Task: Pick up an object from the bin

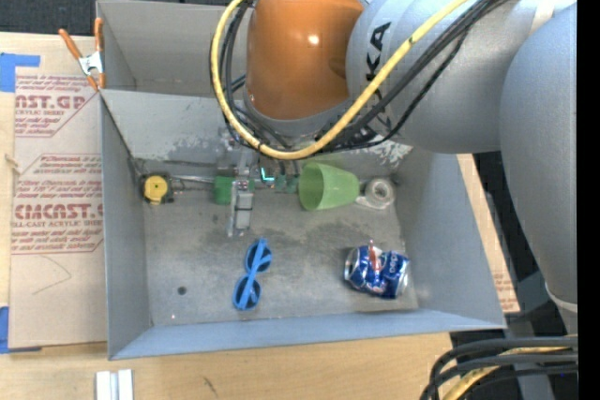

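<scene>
My gripper [240, 218] hangs low over the bin's middle, under the orange dome. Just to its left a small green piece [223, 190] lies at the end of a thin metal rod [187, 182]. The rod runs left to a yellow round part [155, 189] near the bin's left wall. Right of the gripper a light green plastic cup [328, 187] lies on its side, close to the gripper body. Blue toy glasses [251, 274] rest on the bin floor a short way in front of the gripper, apart from it.
A crushed blue, red and white drink can [377, 272] lies at the front right. A small whitish tape roll [380, 192] sits just right of the cup. The arm and its cables cover the bin's back right.
</scene>
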Tool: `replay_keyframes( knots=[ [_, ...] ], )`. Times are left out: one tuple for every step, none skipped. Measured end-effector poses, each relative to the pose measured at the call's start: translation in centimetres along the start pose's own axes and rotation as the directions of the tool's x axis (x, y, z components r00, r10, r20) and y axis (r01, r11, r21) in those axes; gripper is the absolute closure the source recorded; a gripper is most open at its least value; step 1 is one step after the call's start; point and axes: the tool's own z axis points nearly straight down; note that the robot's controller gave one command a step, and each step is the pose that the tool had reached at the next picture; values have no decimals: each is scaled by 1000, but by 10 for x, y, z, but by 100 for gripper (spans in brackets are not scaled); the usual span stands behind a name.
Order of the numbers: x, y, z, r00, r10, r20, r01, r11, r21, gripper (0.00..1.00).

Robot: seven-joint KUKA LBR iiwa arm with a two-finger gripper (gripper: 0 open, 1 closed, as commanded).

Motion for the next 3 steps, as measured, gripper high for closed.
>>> replay_keyframes(
  knots=[
    [32, -67, 153, 1000, -5, -2, 5, 1000, 2, 0],
    [71, -71, 157, 950, -312, 8, 312, 950, 1, 0],
    [71, -71, 157, 951, -310, 6, 310, 951, 1, 100]
  ],
)
